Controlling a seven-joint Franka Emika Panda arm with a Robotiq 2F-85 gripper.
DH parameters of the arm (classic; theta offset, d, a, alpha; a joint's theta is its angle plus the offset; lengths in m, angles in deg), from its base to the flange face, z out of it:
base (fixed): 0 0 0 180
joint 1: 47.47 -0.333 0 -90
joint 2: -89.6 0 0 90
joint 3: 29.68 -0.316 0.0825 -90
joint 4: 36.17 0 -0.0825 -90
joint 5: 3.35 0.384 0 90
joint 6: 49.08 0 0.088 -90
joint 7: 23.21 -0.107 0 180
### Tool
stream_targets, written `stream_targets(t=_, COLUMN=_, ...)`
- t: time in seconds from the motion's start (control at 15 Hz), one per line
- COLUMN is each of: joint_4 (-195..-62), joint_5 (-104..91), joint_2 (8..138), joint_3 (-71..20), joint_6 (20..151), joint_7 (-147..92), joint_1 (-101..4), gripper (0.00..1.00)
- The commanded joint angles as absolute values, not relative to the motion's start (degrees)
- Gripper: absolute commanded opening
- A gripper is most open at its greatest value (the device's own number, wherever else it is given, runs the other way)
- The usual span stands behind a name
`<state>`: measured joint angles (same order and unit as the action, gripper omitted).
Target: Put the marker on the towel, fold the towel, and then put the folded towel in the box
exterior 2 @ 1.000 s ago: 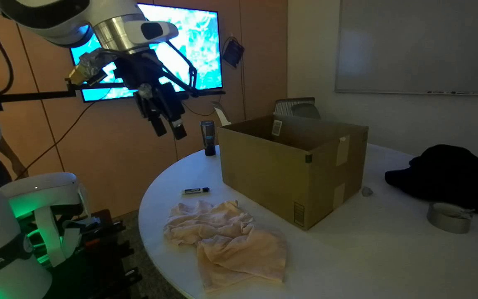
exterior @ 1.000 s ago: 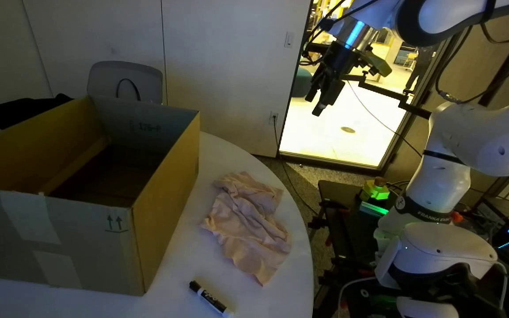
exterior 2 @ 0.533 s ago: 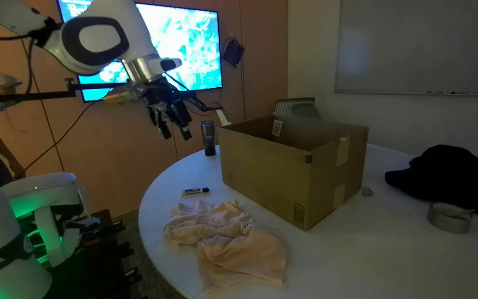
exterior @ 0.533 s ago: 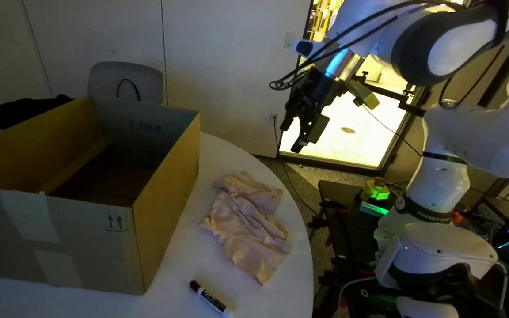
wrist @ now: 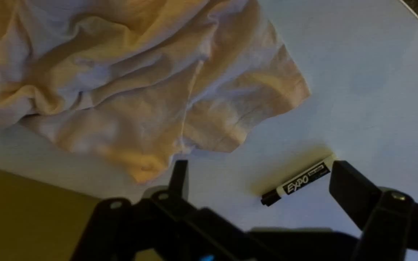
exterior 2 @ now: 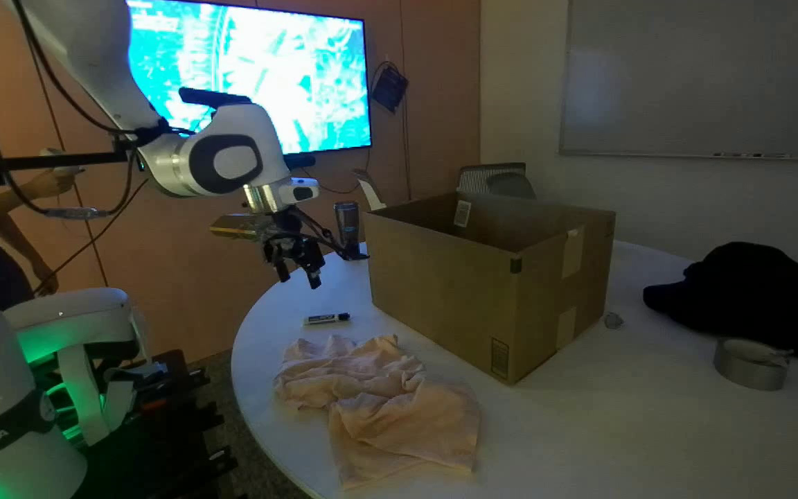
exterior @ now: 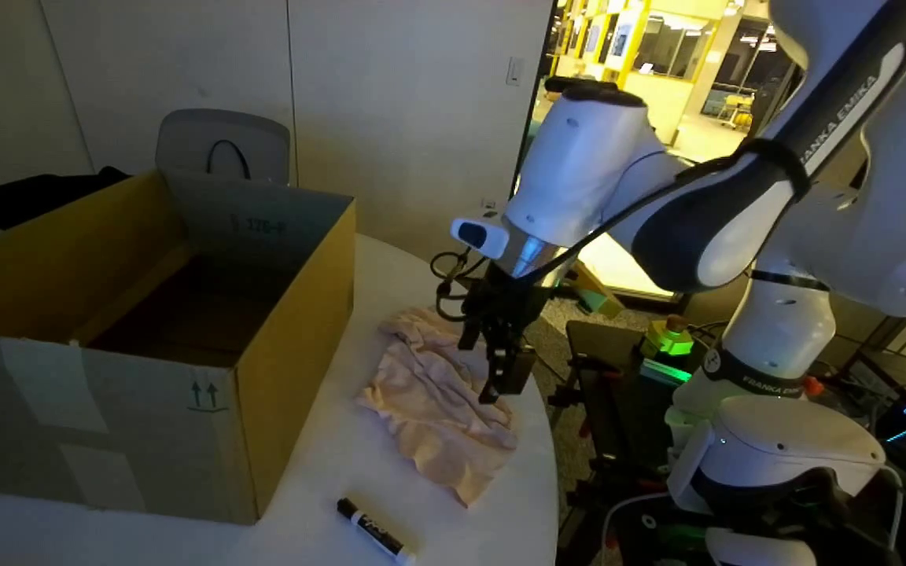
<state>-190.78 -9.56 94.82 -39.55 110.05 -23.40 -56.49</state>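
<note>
The claw (wrist: pixel 259 174) hangs lower than a moment ago, its jaws gaping wide, gripping nothing. The marker (wrist: pixel 299 182), white-barrelled with black cap and EXPO label, lies on the desk (exterior 2: pixel 648 450) near, but apart from, the rumpled pink towel (exterior 2: pixel 399 416); the open-topped box (exterior 2: pixel 444 298) stands nearby.

there was 1 arm (exterior: pixel 744 224) | 1 gripper (wrist: pixel 259 166), which had 2 fingers (wrist: pixel 354 192) | 1 marker (wrist: pixel 299 180) | 1 towel (exterior: pixel 441 409) | 1 box (exterior 2: pixel 440 298), on which 2 arrows (exterior: pixel 196 393) showed in an exterior view | 1 table (exterior 2: pixel 614 436) | 1 roll (exterior 2: pixel 751 366) | 1 bottle (exterior 2: pixel 347 225) | 1 screen (exterior 2: pixel 288 76) | 1 whiteboard (exterior 2: pixel 704 76) | chairs (exterior: pixel 221 130) were partly hidden, so their number could not be told
</note>
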Motion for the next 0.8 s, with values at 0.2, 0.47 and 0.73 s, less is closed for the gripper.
stream_targets(t=0.2, joint_4=-171.43, joint_5=-17.46, joint_2=70.24, joint_3=-36.68, joint_6=111.98, joint_7=-38.64, joint_1=-59.91, gripper=1.00)
stream_targets(t=0.47, joint_4=-160.67, joint_5=-16.99, joint_2=59.22, joint_3=-31.13, joint_6=112.39, joint_7=-47.29, joint_1=-68.10, gripper=1.00)
stream_targets(t=0.73, joint_4=-156.78, joint_5=-13.79, joint_2=55.11, joint_3=-29.56, joint_6=112.75, joint_7=-50.78, joint_1=-73.44, gripper=1.00)
